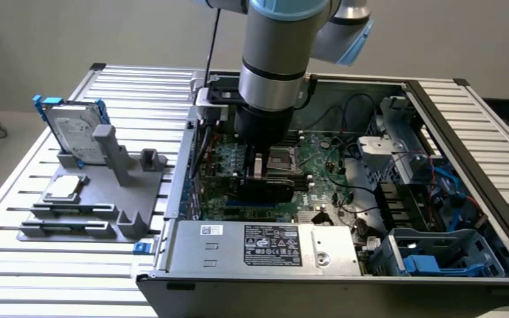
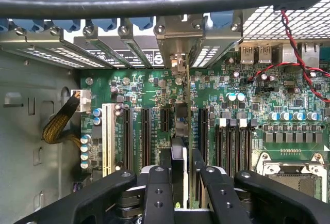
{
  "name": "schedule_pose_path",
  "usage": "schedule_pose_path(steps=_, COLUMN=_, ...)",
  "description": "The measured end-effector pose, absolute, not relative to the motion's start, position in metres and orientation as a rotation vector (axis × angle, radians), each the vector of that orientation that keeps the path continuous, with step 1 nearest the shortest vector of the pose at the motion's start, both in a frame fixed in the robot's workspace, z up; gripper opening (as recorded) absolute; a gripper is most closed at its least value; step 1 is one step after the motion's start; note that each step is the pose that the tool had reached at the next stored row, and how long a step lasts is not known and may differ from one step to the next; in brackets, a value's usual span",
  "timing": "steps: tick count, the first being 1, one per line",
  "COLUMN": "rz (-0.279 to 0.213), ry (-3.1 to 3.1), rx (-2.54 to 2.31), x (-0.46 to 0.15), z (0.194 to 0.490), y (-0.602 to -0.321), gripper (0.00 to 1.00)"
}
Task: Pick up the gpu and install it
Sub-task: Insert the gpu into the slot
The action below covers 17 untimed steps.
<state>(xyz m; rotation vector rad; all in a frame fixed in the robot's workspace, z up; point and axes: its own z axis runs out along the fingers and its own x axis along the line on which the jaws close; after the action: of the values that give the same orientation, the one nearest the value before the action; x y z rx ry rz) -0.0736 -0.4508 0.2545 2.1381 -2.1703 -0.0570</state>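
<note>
The end effector (image 2: 184,195) pinches the gpu (image 2: 180,126) on edge between its fingers; the card hangs directly beneath it inside the computer case (image 2: 31,131); its long axis runs parallel to the motherboard's black expansion slots (image 2: 146,136), metal bracket toward the rear slot covers (image 2: 129,33).

Robot arm (image 1: 277,59) — silver-grey cylindrical tube, light-blue joint caps, black wrist section, thin black cable (image 1: 212,40) alongside — ending in matte-black gripper (image 2: 181,162) with recessed screws.

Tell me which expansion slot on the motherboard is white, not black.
The long slot nearest the yellow braided cable, at the end of the row. It alone is white; the other expansion slots are black.
</note>
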Motion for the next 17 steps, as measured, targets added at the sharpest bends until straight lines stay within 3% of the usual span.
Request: schedule_pose_path(steps=17, rz=-0.058, ry=-2.185, rx=2.124, x=-0.0758, z=0.2540, y=-0.4508, gripper=0.26)
